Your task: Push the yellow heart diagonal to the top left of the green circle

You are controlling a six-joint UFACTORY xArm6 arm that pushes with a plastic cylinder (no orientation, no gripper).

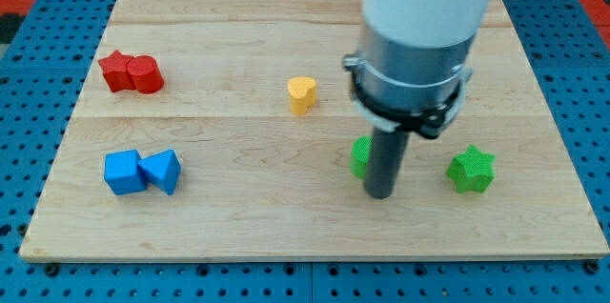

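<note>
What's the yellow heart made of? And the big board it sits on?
The yellow heart looks like smooth painted wood or plastic; its even, matte colour leaves that open. The board looks like pale unpainted wood: grain lines and plank seams show.

Pale wood on blue pegboard

We see a light wooden surface [238, 227] lying on a blue perforated base [29, 151] under even light.
</note>
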